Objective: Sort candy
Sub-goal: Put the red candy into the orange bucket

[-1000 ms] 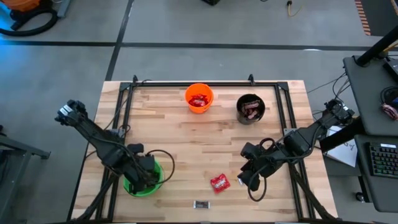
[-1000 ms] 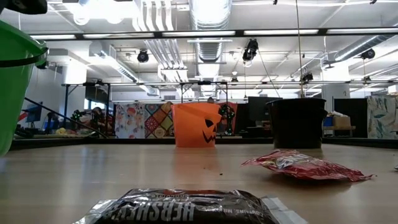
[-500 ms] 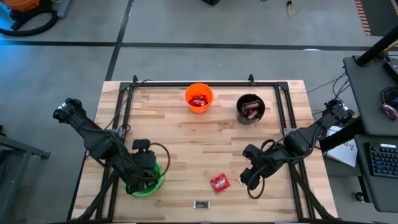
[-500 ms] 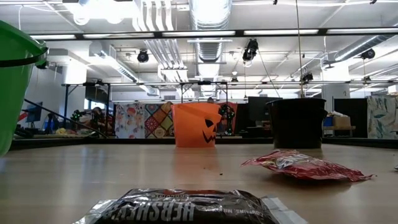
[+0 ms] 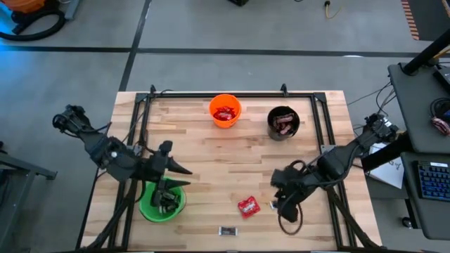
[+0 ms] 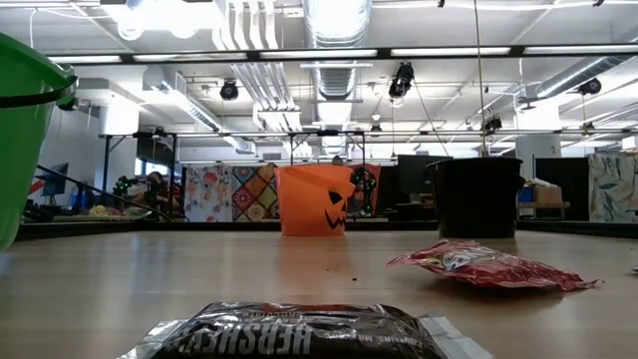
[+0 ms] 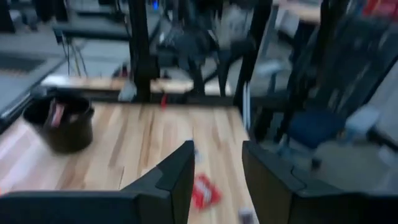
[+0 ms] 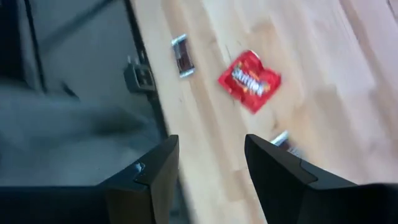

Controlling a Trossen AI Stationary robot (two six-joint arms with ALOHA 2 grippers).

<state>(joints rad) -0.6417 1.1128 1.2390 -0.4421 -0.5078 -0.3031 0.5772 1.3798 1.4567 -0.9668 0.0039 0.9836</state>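
High view shows your right gripper (image 5: 275, 204), fingers apart and empty, at three o'clock of the red packet (image 5: 247, 206) on the counter (image 5: 211, 151), so grasp it next, while the left gripper (image 5: 184, 170), fingers also apart, hangs above the green cup (image 5: 151, 211).

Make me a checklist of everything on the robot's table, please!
Surface: wooden table, bare between items.
Job's things: red packet, dark bar loose near the front edge; a third piece beside the right gripper; candy in the orange cup, black cup, green cup.
Clutter: nothing seen.
Grippers: left gripper open, empty; right gripper open, empty.
Cables: looped on both arms.
Surroundings: workshop, desk with keyboard.
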